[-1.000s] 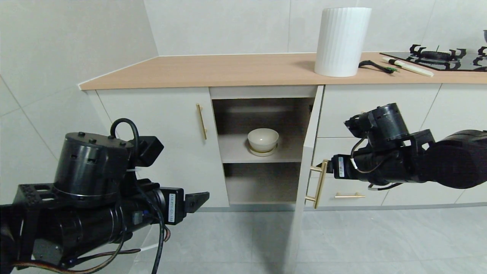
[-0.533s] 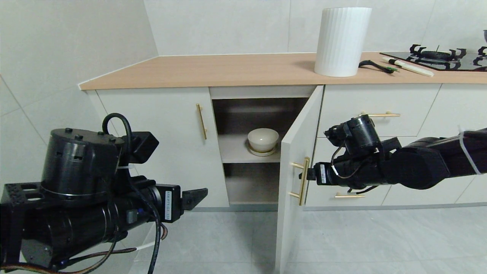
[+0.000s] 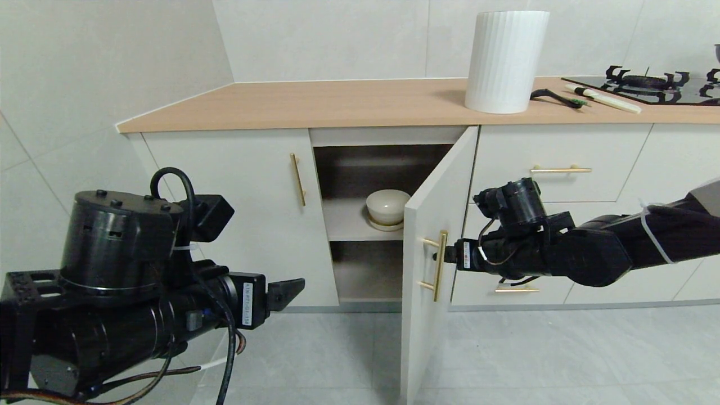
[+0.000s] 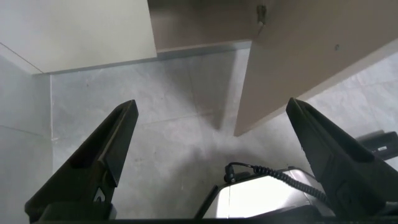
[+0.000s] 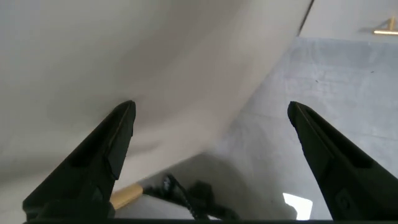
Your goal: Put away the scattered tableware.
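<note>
The bowl (image 3: 387,207) sat on the middle shelf (image 3: 354,226) inside the cabinet (image 3: 382,138). The right tool (image 3: 441,257), spread wide and empty, was at the handle (image 3: 436,264) of the cabinet's half-open door (image 3: 419,315). The left tool (image 3: 292,289), equally open and empty, hovered left of the cabinet.

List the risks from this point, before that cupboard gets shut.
1. The right gripper is open at the door's handle, not clamped on it. It may slip off or snag the bar.
2. The door stands half open while a black-handled utensil and a pale stick lie on the counter. Shutting it now would probably leave them out.
</note>
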Available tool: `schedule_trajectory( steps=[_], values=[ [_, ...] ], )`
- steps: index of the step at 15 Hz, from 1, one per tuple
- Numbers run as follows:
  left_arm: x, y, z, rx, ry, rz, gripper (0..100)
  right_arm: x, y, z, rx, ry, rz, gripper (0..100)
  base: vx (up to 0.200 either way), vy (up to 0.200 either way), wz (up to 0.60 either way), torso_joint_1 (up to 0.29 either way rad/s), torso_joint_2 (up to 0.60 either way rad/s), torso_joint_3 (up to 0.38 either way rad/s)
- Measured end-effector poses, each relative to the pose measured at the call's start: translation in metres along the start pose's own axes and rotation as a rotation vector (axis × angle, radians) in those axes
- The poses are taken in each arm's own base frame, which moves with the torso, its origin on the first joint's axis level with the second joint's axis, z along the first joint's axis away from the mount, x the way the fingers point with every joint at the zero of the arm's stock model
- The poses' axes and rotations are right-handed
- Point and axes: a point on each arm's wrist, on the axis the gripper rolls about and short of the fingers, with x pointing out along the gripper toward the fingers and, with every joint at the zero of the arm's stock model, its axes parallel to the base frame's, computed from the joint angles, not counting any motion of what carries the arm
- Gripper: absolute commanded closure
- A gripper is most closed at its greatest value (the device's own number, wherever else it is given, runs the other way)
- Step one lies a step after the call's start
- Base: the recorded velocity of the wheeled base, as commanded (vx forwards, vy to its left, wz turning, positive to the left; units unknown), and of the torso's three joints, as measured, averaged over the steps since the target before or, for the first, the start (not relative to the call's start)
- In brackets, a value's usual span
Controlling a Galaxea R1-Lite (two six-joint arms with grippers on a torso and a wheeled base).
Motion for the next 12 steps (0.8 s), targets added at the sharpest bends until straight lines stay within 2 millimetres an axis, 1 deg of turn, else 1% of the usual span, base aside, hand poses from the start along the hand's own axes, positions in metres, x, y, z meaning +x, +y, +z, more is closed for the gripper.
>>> schedule_trajectory(
  steps=[5, 7, 12],
  values=[
    [0.000, 0.000, -0.001, 0.013, 0.001, 0.002, 0, 0.010, 0.001, -0.004, 0.035, -0.009, 0.008, 0, 0.200, 0.000, 0.00, -0.001, 0.00, 0.003],
    [0.000, 0.000, -0.001, 0.014, 0.004, 0.003, 0, 0.011, 0.004, -0.004, 0.061, -0.012, 0.017, 0, 0.000, 0.000, 0.00, 0.000, 0.00, 0.000],
    [-0.001, 0.002, 0.001, 0.008, -0.014, 0.031, 0, 0.012, 0.020, -0.003, 0.130, -0.070, 0.083, 0, 0.000, 0.000, 0.00, 0.000, 0.00, 0.000]
  ],
)
